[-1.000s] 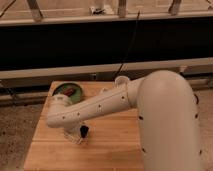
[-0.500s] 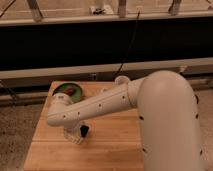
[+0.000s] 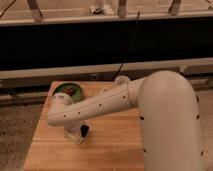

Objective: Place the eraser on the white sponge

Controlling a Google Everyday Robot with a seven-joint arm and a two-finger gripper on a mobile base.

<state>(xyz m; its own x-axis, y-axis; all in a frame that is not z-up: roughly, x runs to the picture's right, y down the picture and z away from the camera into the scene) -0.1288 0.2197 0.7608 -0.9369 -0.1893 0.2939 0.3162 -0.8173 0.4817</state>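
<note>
The gripper [image 3: 79,134] hangs low over the tabletop [image 3: 110,147] near its left edge; a dark bit, likely the eraser [image 3: 85,131], is at its tip. I cannot tell whether the jaws are clenched or released

The hand [image 3: 79,132] hangs low over the front left of the bench [image 3: 110,147], with the green dish [image 3: 67,91] and white cup [image 3: 120,80] behind it and open wood to its right.
</note>
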